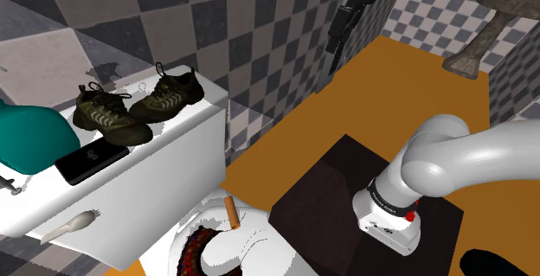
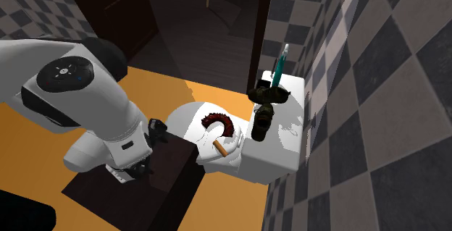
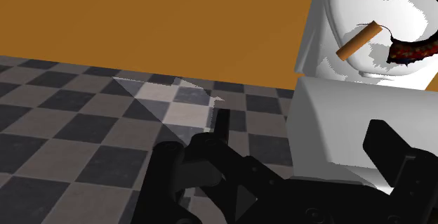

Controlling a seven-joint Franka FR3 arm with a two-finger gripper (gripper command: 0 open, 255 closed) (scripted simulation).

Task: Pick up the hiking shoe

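Two olive-brown hiking shoes stand side by side on the white toilet tank lid (image 1: 186, 118). One shoe (image 1: 108, 114) is nearer the shoulder view's left and the other (image 1: 170, 93) is nearer the lid's right end. The second exterior view shows the same pair (image 2: 264, 94) (image 2: 261, 121) against the checkered wall. My black gripper (image 1: 334, 56) hangs high over the orange floor, well to the right of the shoes and apart from them. Seen from the wrist, the gripper (image 3: 281, 166) is open with nothing between its fingers, which point at the checkered wall beside the tank's white side (image 3: 344, 131).
A black phone (image 1: 91, 160) and a teal object (image 1: 30, 136) also lie on the lid. A brown cylinder (image 1: 231, 212) and a dark red ring (image 1: 195, 248) rest on the toilet below. The dark stand (image 1: 337, 175) sits on the orange floor, and checkered walls close the corner.
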